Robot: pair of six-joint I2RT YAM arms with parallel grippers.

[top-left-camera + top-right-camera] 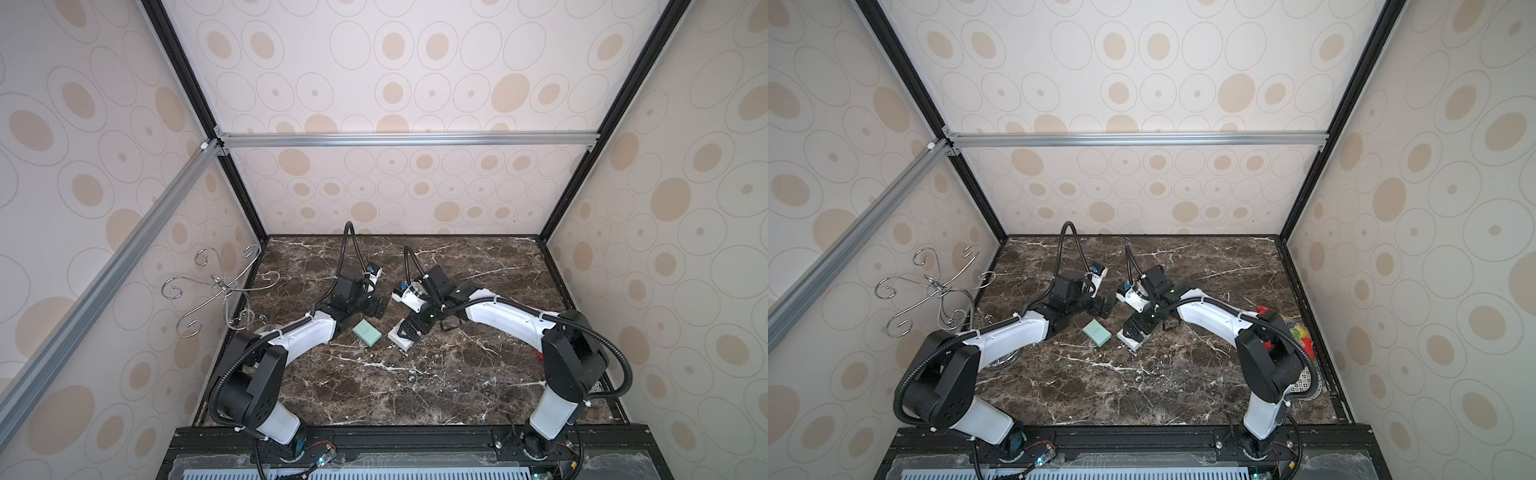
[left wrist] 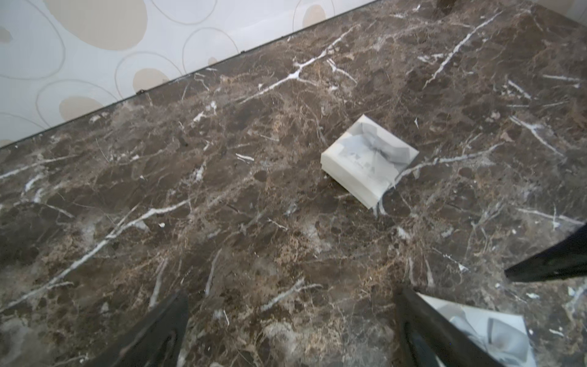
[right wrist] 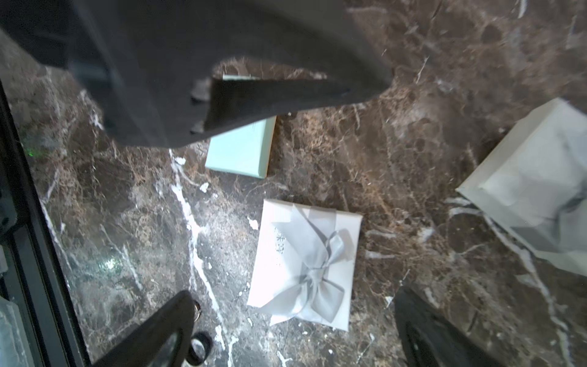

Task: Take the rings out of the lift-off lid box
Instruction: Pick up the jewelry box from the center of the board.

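Note:
Two small rings lie on the marble beside one finger (image 3: 171, 317) of my right gripper (image 3: 293, 295): a dark band (image 3: 198, 344) and a thin pale hoop (image 3: 197, 306). A tiny glint (image 1: 411, 378) in both top views marks them. Just ahead of the open right jaws sits a white lift-off lid box with a grey ribbon bow (image 3: 305, 263), its lid on. A second white bow box (image 2: 368, 159) stands farther back. My left gripper (image 2: 290, 297) hovers open over bare marble, beside the nearer white box (image 2: 486, 330).
A mint green box (image 1: 367, 332) lies left of the white box, partly under the left arm. A curly silver wire stand (image 1: 220, 286) rises at the left wall. Colourful items (image 1: 1296, 332) and a white mesh basket (image 1: 1308, 382) sit behind the right arm.

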